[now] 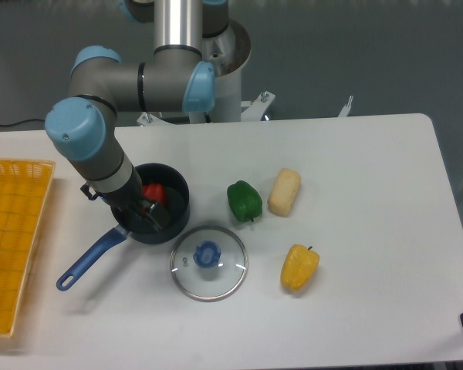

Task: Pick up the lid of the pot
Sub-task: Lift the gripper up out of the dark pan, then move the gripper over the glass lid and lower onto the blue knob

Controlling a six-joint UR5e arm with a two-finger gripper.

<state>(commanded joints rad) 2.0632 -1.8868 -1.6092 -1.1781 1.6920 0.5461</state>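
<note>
**A bump or a slip could spoil this job**

Think of the picture as a clock, with twelve at the top. The pot lid (210,281) lies on the table (355,324), knob up, at about half past four from the black pot (182,202). Its clear glass has a shiny rim, and its blue knob (207,254) looks like the best part to grab.

The claw (156,216) is up above the pot, not at the lid. It is dark on dark there, so I cannot tell how far open it is, or if it has hold of anything. A red thing (152,191) sits in the pot, close by.

The first worry is the pot. If the arm (100,150) goes sideways too low, the claw could hit the pot's wall and shove it into the lid. The blue handle (92,259), out at about eight o'clock, could swing too. Staying up high at first would be safer.

The next worry is the knob. It is small and round. If the claw comes down off to one side, it could push the lid away or tap the glass. If it pinches only the top, the lid could slip out, tip and fall.

The green pepper (245,200) is at one o'clock from the lid, and the yellow one (299,267) is at three. A swinging lid could knock them.
</note>
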